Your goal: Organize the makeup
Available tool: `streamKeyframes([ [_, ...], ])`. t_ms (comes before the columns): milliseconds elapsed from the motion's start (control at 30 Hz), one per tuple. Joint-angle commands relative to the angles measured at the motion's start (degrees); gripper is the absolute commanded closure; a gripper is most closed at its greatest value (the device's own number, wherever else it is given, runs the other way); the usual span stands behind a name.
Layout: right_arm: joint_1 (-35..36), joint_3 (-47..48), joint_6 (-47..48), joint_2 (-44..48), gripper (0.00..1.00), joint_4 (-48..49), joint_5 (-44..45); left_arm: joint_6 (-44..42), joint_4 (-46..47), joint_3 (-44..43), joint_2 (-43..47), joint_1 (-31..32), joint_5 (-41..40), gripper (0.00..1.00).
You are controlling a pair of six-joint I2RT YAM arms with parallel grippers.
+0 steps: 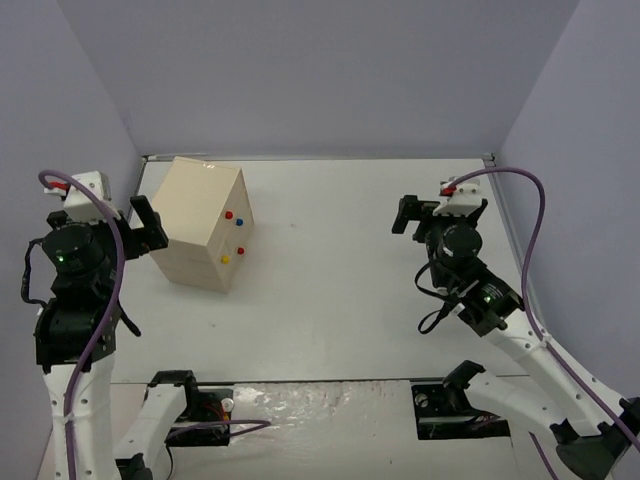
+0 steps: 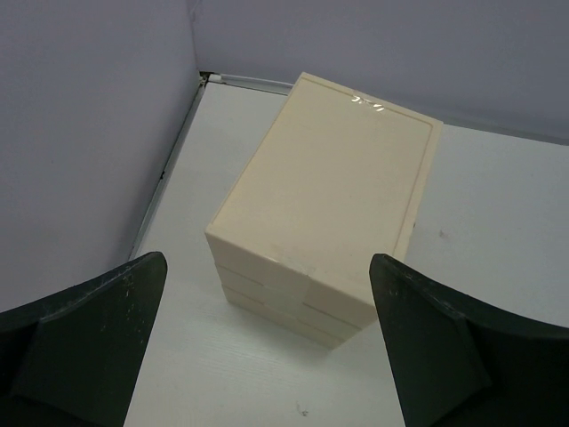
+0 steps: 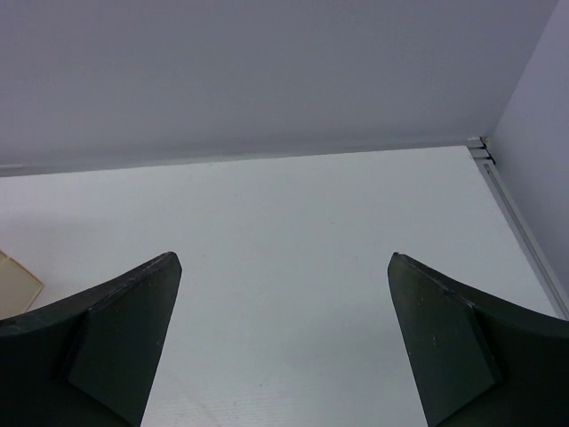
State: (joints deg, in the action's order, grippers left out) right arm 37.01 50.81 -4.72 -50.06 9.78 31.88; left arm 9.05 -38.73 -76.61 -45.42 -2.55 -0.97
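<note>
A white table (image 1: 340,280) sits inside pale purple walls. On it, at about 10 o'clock in the top view, stands a big beige wooden box (image 1: 205,225). It is upright, and its front has small red and yellow knobs (image 1: 229,214). That front faces about 4 o'clock. The drawers look pushed in, so the inside is hidden.

The makeup does not show in any view, so I cannot tell where it is.

The left gripper (image 1: 150,225) is up in the air at the box's 9 o'clock side, close to it. Its two fingers are wide apart and hold nothing. In the left wrist view, the left gripper (image 2: 267,258) looks down on the flat top of the box (image 2: 329,196). The box sits beyond the tips of the two dark fingers and does not touch them.

The right gripper (image 1: 405,215) is at about 3 o'clock, up in the air over the table, well apart from the box. Its fingers are wide apart too, with nothing in them. In the right wrist view, the right gripper (image 3: 284,258) points at bare table. Only a little corner of the box (image 3: 18,280) peeks in at 9 o'clock.
</note>
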Motion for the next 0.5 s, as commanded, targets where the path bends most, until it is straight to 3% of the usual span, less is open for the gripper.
streamKeyframes([
  [0, 1.14, -0.62, -0.56, 3.65, 0.00, 4.28, 6.07, 0.45, -2.13, 1.81, 3.56, 4.21, -4.11, 0.03],
  [467, 1.31, -0.16, 3.21, 8.36, 0.00, 5.83, 5.85, -0.78, -7.41, 6.82, 10.95, 9.23, -10.52, 0.03],
])
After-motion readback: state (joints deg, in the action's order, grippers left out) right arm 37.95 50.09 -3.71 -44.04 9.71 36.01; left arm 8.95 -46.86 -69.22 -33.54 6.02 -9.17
